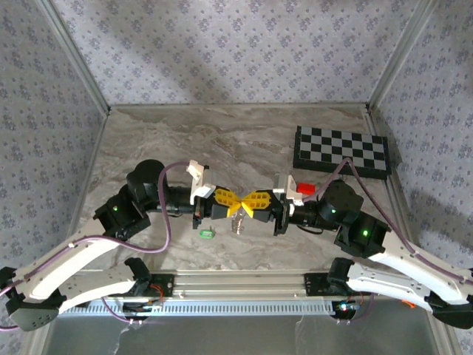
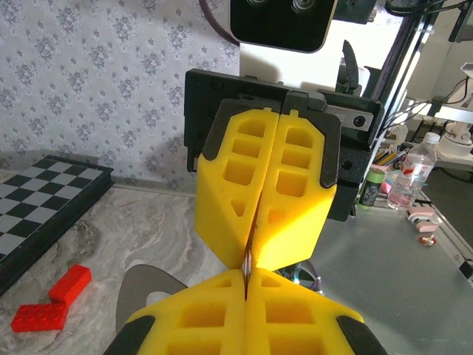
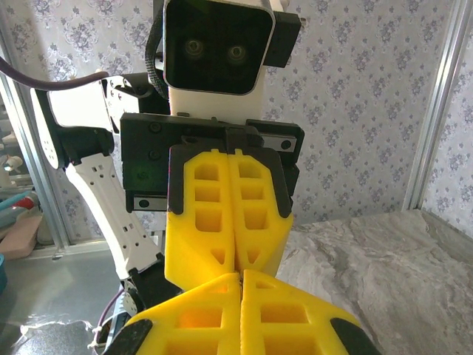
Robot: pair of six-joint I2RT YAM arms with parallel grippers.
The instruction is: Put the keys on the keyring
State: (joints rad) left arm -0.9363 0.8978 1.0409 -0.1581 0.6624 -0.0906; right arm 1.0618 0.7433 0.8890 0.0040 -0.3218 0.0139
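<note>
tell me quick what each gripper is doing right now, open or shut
left gripper: closed; whether it grips anything cannot be told
right gripper: closed on a thin metal sliver, apparently the keyring dangling below

table point(image 1: 222, 140): smooth, stone look, slightly shiny
left gripper point(image 2: 245, 279): matt yellow plastic fingers
key point(image 1: 207, 234): green plastic
keyring point(image 1: 238, 224): silvery metal
bricks point(image 2: 52, 299): shiny red plastic
walls point(image 1: 222, 44): matt flowery paper

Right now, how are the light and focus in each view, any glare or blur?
Top external: even light, faint diagonal shadow bands on the back wall. Left wrist: the right fingers are sharp, no glare. Right wrist: the left fingers are sharp; clutter at the left edge is soft.
</note>
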